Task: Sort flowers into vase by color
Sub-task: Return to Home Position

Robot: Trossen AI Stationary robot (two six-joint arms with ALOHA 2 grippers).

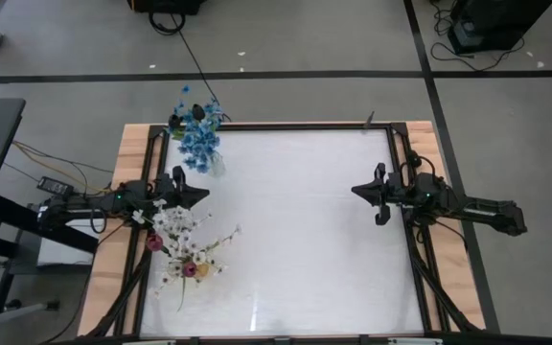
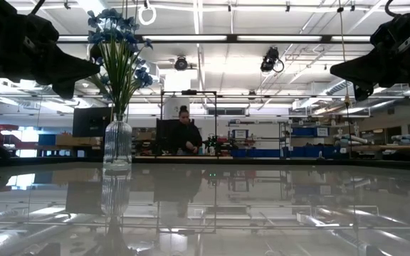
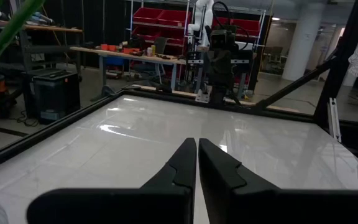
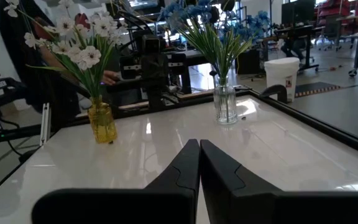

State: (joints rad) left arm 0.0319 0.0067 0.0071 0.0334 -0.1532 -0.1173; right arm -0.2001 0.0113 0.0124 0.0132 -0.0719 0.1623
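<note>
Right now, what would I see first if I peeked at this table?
Probably the tall bunch of blue flowers in a clear glass vase, standing near a table corner on the left arm's side. Next come the white flowers in the yellow vase, close by the left end effector. The right end effector sits across the table, and both are shut and empty.

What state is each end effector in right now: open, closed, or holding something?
Left end effector: closed, empty, raised over the left side of the table.
Right end effector: closed, empty, raised over its right side.
</note>
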